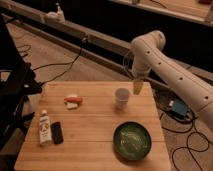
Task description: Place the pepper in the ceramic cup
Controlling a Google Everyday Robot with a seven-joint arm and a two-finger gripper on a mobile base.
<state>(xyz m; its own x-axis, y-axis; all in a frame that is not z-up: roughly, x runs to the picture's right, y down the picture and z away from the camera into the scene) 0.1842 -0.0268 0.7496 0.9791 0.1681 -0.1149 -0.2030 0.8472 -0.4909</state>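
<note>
The pepper, small and red-orange, lies on a flat white pad at the left-centre of the wooden table. The ceramic cup, pale and cylindrical, stands upright at the table's right-centre. My gripper hangs from the white arm just right of the cup, near the table's back right edge, well away from the pepper.
A wide green bowl sits at the front right. A small white bottle and a black object lie at the front left. Cables run across the floor behind and to the right of the table.
</note>
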